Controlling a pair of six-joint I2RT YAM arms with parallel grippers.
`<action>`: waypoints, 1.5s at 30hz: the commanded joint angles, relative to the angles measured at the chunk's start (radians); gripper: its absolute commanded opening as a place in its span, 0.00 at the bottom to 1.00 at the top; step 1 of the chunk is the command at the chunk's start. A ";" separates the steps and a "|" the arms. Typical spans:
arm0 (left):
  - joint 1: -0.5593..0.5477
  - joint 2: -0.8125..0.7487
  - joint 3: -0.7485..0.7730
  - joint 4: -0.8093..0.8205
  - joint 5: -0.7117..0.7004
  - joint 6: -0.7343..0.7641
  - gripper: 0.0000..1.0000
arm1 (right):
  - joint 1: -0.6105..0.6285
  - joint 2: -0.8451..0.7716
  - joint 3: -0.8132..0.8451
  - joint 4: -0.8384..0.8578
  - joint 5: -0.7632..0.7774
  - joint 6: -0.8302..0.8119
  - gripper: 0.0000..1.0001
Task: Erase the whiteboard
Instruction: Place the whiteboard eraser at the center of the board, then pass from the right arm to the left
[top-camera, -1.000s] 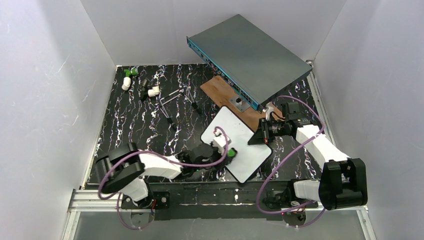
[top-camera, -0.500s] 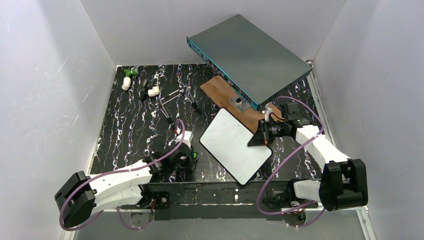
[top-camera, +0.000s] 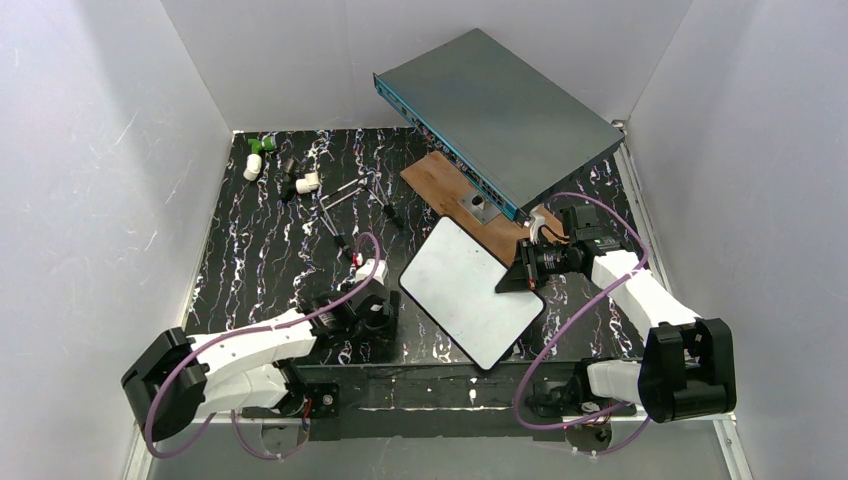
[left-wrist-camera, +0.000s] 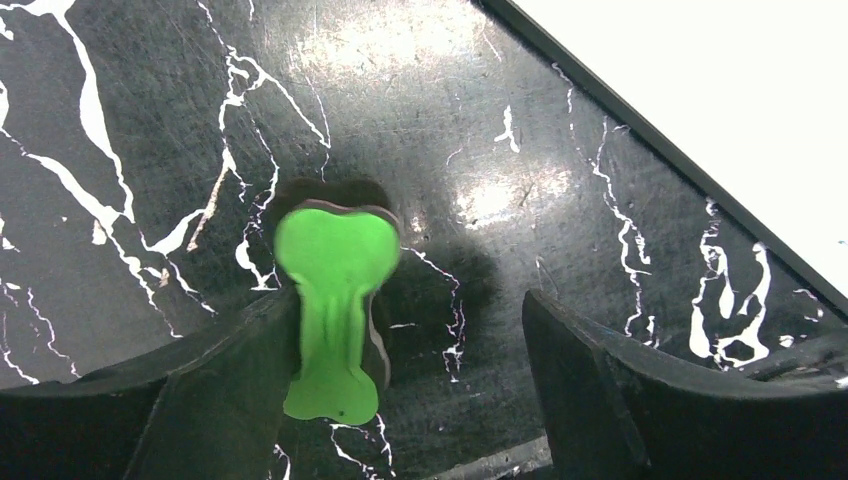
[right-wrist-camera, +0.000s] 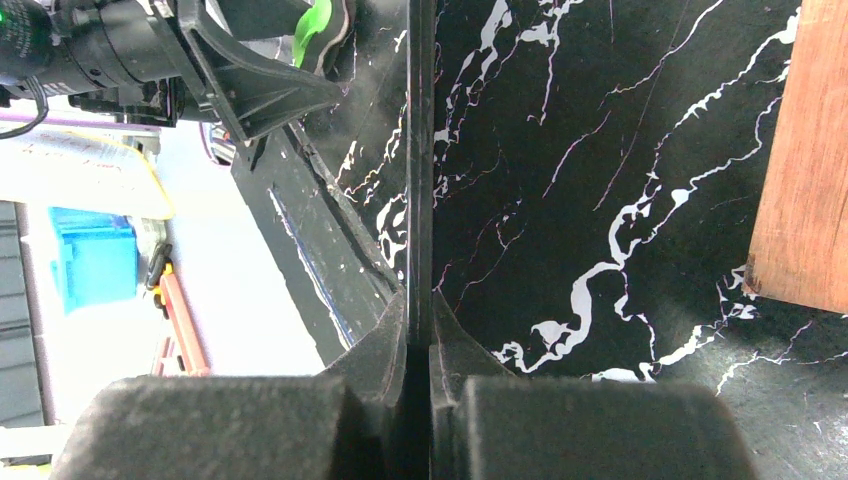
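The right end effector (right-wrist-camera: 420, 335) is clenching the whiteboard's (top-camera: 468, 290) edge, and the board is looking blank. The left end effector (left-wrist-camera: 410, 315) is gaping, released, with the green eraser (left-wrist-camera: 335, 265) sitting on the bench (left-wrist-camera: 150, 120) against one finger. It should rise straight, without snagging it.

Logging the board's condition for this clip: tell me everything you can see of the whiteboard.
The whiteboard is a thin flat white rectangle with rounded corners and a narrow black rim, its face blank. It is held turned diagonally above the black marbled table. Its far corner lies by the wooden plank. The right gripper clamps its right edge between shut fingers.
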 joint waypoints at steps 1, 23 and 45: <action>0.011 -0.075 0.015 -0.049 0.028 0.015 0.80 | 0.003 -0.035 0.012 0.008 -0.066 -0.015 0.01; 0.161 -0.157 0.039 -0.040 0.211 0.104 0.85 | 0.003 -0.065 0.007 0.006 -0.074 -0.035 0.01; 0.507 0.044 0.250 0.468 1.254 0.278 0.98 | 0.003 -0.203 0.066 -0.298 -0.307 -0.510 0.01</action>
